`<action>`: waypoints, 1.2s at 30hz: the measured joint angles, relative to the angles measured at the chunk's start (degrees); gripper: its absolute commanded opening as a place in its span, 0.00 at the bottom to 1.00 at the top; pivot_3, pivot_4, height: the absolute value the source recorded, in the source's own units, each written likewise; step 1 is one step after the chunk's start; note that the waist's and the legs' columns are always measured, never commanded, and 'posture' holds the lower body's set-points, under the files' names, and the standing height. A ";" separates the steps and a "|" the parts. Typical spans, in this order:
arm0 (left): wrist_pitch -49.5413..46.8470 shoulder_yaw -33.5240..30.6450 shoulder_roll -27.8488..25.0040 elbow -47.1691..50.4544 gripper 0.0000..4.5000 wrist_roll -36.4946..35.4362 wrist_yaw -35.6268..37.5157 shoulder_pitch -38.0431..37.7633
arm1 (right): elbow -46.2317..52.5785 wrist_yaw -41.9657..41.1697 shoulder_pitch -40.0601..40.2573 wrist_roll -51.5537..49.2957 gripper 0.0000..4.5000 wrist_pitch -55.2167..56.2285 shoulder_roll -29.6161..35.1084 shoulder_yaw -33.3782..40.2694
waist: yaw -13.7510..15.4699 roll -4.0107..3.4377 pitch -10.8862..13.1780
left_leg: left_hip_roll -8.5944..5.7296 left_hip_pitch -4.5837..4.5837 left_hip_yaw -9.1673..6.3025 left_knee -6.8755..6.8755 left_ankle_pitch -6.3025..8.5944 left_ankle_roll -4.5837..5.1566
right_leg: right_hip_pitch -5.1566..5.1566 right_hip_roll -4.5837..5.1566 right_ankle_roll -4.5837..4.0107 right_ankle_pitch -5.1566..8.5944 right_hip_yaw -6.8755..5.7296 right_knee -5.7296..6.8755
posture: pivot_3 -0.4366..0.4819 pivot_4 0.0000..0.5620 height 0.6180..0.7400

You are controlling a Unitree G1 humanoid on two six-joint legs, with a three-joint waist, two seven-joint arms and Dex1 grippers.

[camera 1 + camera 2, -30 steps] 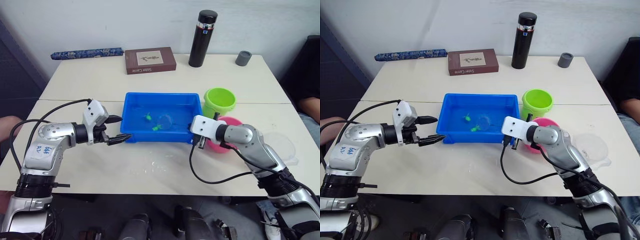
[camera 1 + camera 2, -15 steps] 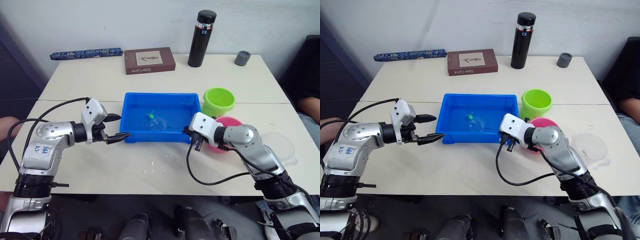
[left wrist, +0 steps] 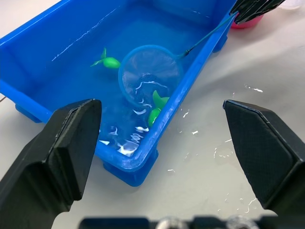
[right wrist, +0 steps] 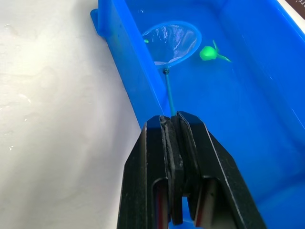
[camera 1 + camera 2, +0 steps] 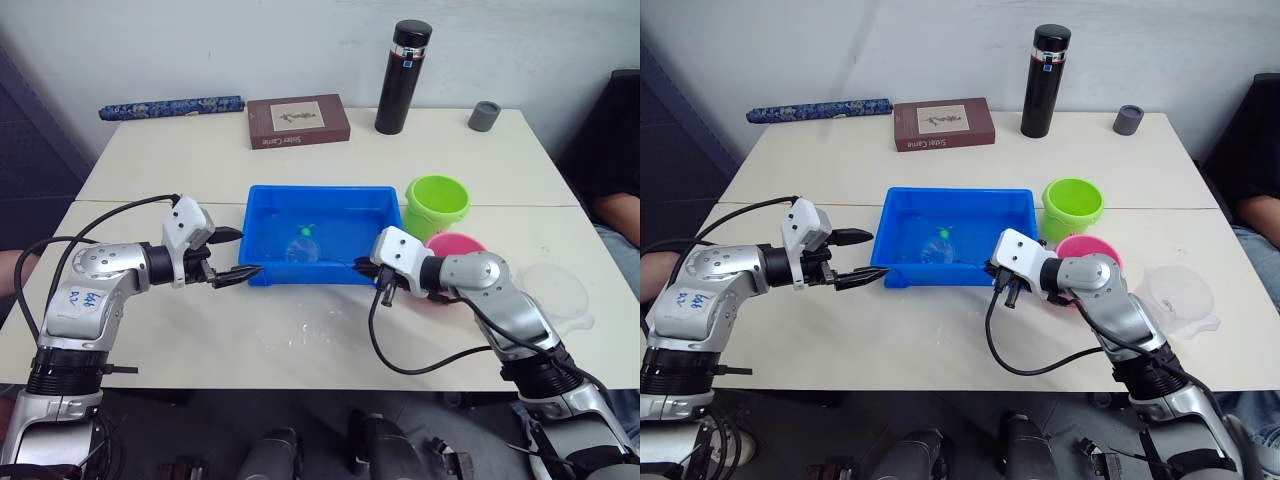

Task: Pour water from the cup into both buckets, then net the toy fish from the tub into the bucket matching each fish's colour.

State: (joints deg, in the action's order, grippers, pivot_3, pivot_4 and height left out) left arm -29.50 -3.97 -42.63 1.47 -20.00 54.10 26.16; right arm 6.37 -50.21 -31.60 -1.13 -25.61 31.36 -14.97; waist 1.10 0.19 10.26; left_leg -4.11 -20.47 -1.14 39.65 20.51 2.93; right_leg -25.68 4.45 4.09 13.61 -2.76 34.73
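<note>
Head views: right gripper [image 5: 992,268] clenched on the net [image 5: 938,249] handle at the tub [image 5: 902,272] near rim, hoop sunk in water mid-tub. Left gripper [image 5: 235,255] at 9 o'clock of the tub, jaws released, empty. Green bucket [image 5: 438,200] and pink bucket [image 5: 464,246] at 3 o'clock.

Left wrist view: hoop submerged, one green fish [image 3: 110,62] beside it, another [image 3: 157,108] by its rim near the tub wall, unseen from above.

Right wrist view: thin wire handle pinched at its end. Probably light, springy, wet and slippery; best gripped firmly on the handle.
</note>
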 measured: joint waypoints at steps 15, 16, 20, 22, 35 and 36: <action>-0.71 -1.04 -1.35 0.86 0.98 -0.35 -0.22 -0.94 | -7.44 1.49 -6.21 9.12 0.00 12.01 0.09 -6.46 | -0.48 0.00 0.00 | -0.01 0.00 0.00 -0.01 0.00 0.00 | -0.01 0.00 0.00 0.00 0.00 -0.01 | 0.48 0.27 1.00; -0.90 -1.44 -1.36 1.09 0.98 -0.39 -0.26 -1.17 | -7.71 1.17 -6.31 9.20 0.00 12.80 -0.31 -6.82 | -0.56 0.00 0.00 | 0.00 0.00 0.00 -0.01 0.00 0.00 | -0.01 0.00 0.00 0.00 -0.01 -0.01 | 0.48 0.27 1.00; -1.22 -1.98 -1.54 1.54 0.98 -0.40 -0.32 -1.72 | -7.56 -0.63 -6.45 8.67 0.00 13.16 -0.67 -6.95 | -0.82 0.00 0.00 | 0.00 0.00 -0.01 -0.01 0.00 0.00 | 0.00 0.00 0.00 0.00 -0.01 -0.01 | 0.48 0.27 1.00; -1.32 -2.21 -1.54 2.05 0.98 -0.40 -0.40 -1.75 | -7.27 -1.85 -6.42 7.55 0.00 12.26 -0.94 -6.88 | -1.00 0.00 0.00 | 0.00 0.00 -0.02 -0.01 0.00 0.00 | 0.00 0.00 0.00 0.00 -0.01 -0.01 | 0.48 0.27 1.00; -1.30 -2.50 -1.42 2.25 0.98 -0.40 -1.04 -1.78 | -4.13 1.03 -5.42 -0.64 0.00 -7.04 -3.73 1.32 | -1.10 0.00 0.00 | 0.01 0.00 -0.02 -0.05 0.01 -0.01 | -0.01 0.01 -0.01 0.01 -0.01 -0.01 | 0.48 0.27 1.00; -1.28 -2.50 -1.41 2.20 0.98 -0.40 -1.03 -1.77 | -4.08 1.33 -5.21 -0.82 0.00 -7.81 -3.73 1.80 | -1.10 0.00 0.00 | 0.01 0.00 -0.02 -0.06 0.00 -0.01 | -0.01 0.01 -0.01 0.01 -0.01 -0.02 | 0.48 0.27 1.00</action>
State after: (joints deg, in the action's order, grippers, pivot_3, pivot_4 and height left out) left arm -30.78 -6.47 -44.04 3.67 -20.39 53.08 24.38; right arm 2.29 -48.87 -36.81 -1.96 -33.42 27.63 -13.16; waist 0.00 0.19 10.26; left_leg -4.10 -20.47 -1.16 39.60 20.51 2.92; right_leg -25.69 4.45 4.08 13.61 -2.77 34.71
